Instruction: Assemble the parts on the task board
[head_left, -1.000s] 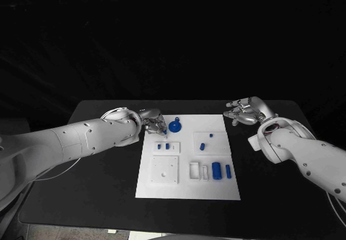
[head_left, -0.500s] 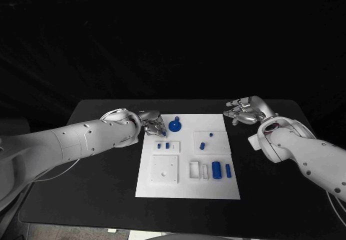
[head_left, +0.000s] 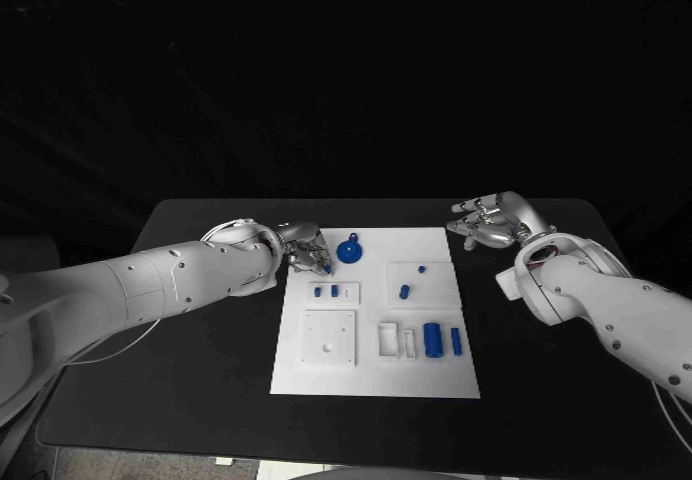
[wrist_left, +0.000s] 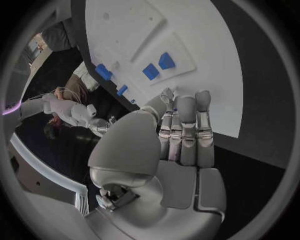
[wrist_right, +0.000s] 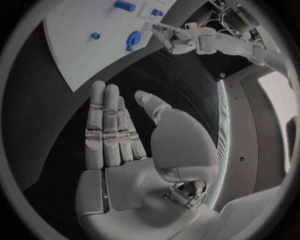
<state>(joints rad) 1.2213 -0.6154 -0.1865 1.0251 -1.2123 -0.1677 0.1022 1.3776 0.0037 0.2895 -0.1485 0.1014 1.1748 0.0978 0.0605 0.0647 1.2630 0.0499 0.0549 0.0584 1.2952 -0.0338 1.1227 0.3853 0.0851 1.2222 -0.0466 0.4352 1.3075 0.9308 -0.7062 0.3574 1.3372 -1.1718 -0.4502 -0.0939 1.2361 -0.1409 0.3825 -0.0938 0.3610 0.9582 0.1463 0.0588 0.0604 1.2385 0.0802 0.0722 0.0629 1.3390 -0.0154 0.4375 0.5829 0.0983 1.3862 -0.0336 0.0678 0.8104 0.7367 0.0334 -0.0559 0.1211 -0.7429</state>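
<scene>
I see the task board (head_left: 378, 312) lying in the middle of the head view, on the black table (head_left: 188, 380). Most of the blue parts look unassembled to me. A round blue part with a stub (head_left: 351, 247) lies loose near the board's top edge. Just below it, two small blue parts (head_left: 326, 292) sit in a raised white plate at the left, and two more small ones (head_left: 411, 283) sit in a plate at the right. In the lower right of the board a thick blue cylinder (head_left: 433, 339) and a thin blue pin (head_left: 457, 342) lie side by side, next to white slotted blocks (head_left: 398, 340). The square white plate (head_left: 329, 339) at lower left carries no blue part that I can see. I judge the work barely begun, with nearly every piece left to seat.

My left hand (head_left: 307, 250) is down at the board's upper left corner, just beside the round part. In the left wrist view its fingers (wrist_left: 186, 132) lie straight and pressed together, and the hand holds a small blue part at its fingertips. My right hand (head_left: 492, 222) hangs off the board's upper right corner, above the table; in the right wrist view its fingers (wrist_right: 105, 127) are extended with the thumb apart, empty.
</scene>
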